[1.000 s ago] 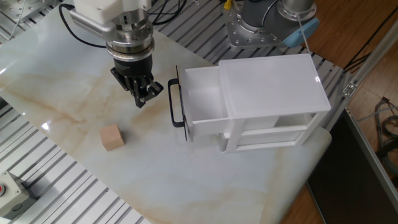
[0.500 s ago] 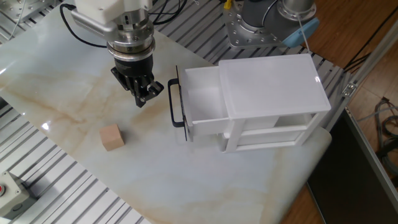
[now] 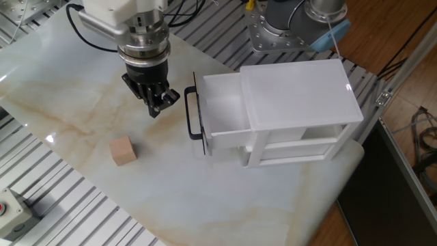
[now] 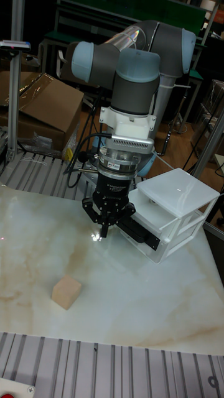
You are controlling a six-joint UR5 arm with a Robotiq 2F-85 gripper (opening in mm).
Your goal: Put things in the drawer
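The small tan wooden cube [image 3: 123, 150] [image 4: 66, 292] lies on the marble tabletop, left of and nearer than the cabinet. The white cabinet [image 3: 300, 85] [image 4: 183, 193] stands at the right, and its top drawer [image 3: 222, 109] [image 4: 148, 211] is pulled out to the left, showing an empty white inside. The thin black bar handle [image 3: 192, 114] [image 4: 140, 234] faces my gripper. My gripper [image 3: 156, 108] [image 4: 103, 234] hangs just left of the handle, above the table and beyond the cube. Its fingers meet at a point with nothing between them.
The arm's base [image 3: 280, 27] is mounted behind the cabinet. Slatted aluminium framing [image 3: 75, 205] borders the marble slab, with a button box [image 3: 8, 210] at the near left corner. A cardboard box [image 4: 43, 102] sits off the table at the back.
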